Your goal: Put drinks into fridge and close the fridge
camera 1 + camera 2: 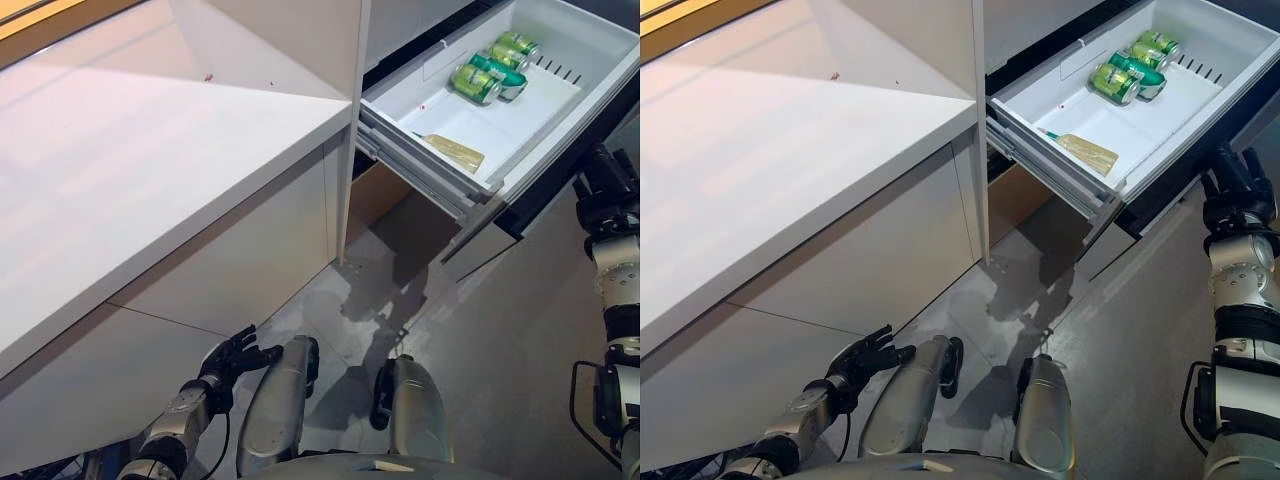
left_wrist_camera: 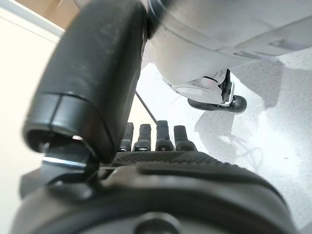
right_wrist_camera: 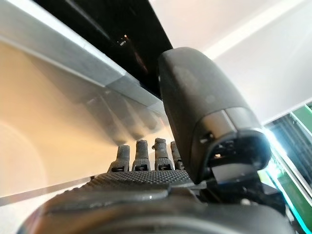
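The white fridge drawer (image 1: 430,165) stands pulled out at the upper right. Green cans (image 1: 490,68) lie together in its far corner. My right hand (image 1: 604,186) is at the drawer's dark front panel (image 3: 92,34), below its outer edge. Its fingers (image 3: 142,155) are straight, point toward the panel and hold nothing. My left hand (image 1: 236,357) hangs low by the white cabinet front, fingers (image 2: 146,139) relaxed and empty.
A flat yellowish packet (image 1: 456,152) lies in the drawer near its front. A white counter (image 1: 150,150) fills the left, with its cabinet front (image 1: 220,270) below. Grey floor (image 1: 500,330) lies under the drawer.
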`<state>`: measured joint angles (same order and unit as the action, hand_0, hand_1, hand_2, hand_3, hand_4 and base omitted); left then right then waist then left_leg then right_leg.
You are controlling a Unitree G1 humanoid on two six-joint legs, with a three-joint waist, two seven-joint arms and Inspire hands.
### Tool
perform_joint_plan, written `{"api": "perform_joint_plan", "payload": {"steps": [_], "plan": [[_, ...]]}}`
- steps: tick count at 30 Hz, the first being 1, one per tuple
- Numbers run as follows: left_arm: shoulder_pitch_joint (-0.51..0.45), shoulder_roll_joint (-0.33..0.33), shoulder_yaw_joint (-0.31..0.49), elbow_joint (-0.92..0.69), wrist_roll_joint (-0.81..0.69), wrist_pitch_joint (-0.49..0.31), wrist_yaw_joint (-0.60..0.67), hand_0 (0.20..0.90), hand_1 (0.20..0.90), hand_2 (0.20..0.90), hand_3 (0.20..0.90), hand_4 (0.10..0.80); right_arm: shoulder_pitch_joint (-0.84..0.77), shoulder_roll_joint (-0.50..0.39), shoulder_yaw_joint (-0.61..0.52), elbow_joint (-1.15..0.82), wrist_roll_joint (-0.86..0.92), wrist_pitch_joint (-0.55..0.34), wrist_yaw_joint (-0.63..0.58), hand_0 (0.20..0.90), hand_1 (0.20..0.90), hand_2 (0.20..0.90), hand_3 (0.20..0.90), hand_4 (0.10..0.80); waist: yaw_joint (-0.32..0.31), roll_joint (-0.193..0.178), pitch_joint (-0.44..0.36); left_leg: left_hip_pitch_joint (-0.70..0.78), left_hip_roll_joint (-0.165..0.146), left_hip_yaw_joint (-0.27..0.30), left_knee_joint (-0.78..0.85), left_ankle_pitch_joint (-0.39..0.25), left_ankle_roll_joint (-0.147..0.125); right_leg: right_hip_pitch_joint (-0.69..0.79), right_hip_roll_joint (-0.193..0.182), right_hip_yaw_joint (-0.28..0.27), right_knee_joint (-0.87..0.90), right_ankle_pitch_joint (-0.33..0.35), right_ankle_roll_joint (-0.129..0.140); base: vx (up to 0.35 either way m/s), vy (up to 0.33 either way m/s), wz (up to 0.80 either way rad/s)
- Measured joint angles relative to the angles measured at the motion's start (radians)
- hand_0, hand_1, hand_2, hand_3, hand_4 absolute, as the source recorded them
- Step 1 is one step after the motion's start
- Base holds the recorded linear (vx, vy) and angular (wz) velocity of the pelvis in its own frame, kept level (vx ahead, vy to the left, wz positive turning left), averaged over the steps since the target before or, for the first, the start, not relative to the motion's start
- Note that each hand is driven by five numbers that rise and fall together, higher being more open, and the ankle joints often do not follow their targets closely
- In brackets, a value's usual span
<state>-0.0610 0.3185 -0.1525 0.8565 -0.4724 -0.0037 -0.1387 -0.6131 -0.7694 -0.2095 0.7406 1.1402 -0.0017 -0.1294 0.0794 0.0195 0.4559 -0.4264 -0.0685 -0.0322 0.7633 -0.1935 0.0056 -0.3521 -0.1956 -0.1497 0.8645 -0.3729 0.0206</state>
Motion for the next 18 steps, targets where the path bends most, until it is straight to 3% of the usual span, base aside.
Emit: {"api": "perform_joint_plan", "payload": {"steps": [4, 11, 18], "plan": [[-0.001, -0.005, 0.002, -0.013, -0.005, -0.001, 0.000, 0.900, 0.900, 0.900, 0.900, 0.800, -0.013, -0.001, 0.035, -0.005, -0.004, -0.031, 0.051, 0.900, 0.900, 0.900, 0.900, 0.800, 0.002, 0.010, 0.014, -0.014, -0.004, -0.020, -0.005, 0.011, -0.013, -0.009, -0.002, -0.018, 0.008, -0.008, -0.002, 0.041, -0.010, 0.12], [-0.001, -0.029, 0.019, -0.019, -0.009, -0.004, -0.003, 0.900, 0.900, 0.900, 0.900, 0.800, -0.033, -0.003, 0.072, -0.018, -0.023, -0.067, 0.100, 0.900, 0.900, 0.900, 0.900, 0.800, 0.026, 0.022, 0.029, -0.017, -0.006, -0.053, -0.028, 0.034, -0.021, -0.007, -0.002, -0.058, 0.009, -0.022, -0.031, 0.009, 0.002, 0.16], [-0.001, -0.035, 0.021, -0.007, -0.003, -0.015, -0.008, 0.900, 0.900, 0.900, 0.900, 0.800, -0.069, -0.007, 0.103, -0.017, -0.062, -0.084, 0.100, 0.900, 0.900, 0.900, 0.900, 0.800, 0.069, 0.030, 0.035, -0.005, -0.026, -0.096, -0.070, 0.062, -0.053, 0.015, -0.021, -0.108, 0.004, -0.036, -0.045, 0.017, 0.007, 0.22]]}}
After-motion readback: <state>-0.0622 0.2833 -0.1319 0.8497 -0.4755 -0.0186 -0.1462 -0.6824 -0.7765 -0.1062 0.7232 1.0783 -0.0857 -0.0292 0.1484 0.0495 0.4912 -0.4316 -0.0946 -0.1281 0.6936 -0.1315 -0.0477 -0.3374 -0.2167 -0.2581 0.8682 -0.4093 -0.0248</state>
